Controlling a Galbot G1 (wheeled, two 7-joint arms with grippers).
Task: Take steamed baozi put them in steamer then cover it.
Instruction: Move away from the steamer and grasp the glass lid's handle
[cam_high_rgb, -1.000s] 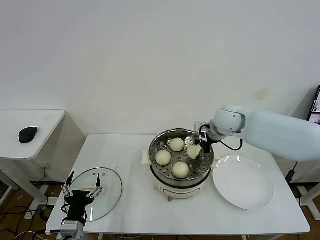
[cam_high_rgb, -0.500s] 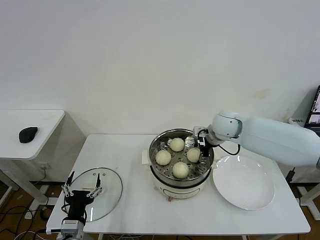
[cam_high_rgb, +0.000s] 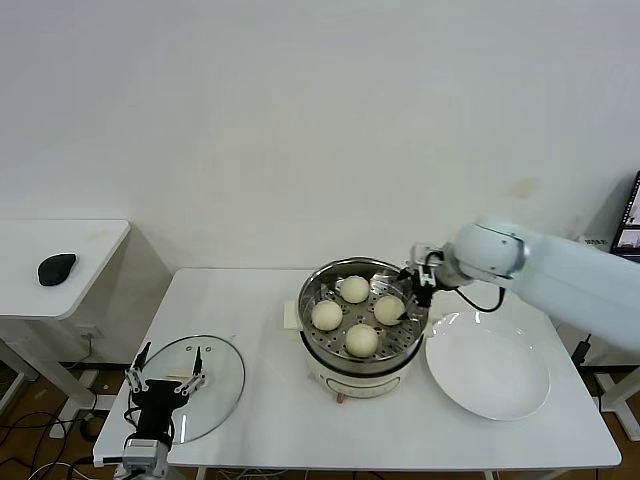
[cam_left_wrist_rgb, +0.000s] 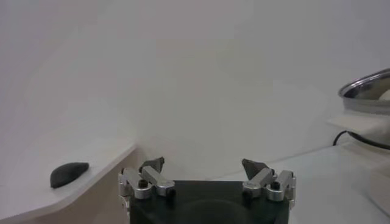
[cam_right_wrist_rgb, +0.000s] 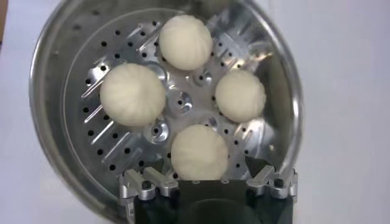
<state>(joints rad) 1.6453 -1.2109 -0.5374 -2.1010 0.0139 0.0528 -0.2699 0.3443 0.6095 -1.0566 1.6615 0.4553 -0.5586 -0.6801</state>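
You have all four buns (cam_high_rgb: 356, 314) sitting on the perforated tray inside the steamer (cam_high_rgb: 310, 290), so loading looks finished and covering is the step in hand. Your right gripper (cam_high_rgb: 414, 289) hangs over the steamer's rim on the side nearest the white plate (cam_high_rgb: 487, 377), jaws spread and holding nothing. The glass lid (cam_high_rgb: 215, 390) lies flat on the table well to the steamer's left, with your left gripper (cam_high_rgb: 165, 383) poised at its near edge, jaws spread and empty. Next, I judge, you should clear the right arm away, then close the left gripper on the lid's bar handle and carry it over the steamer.
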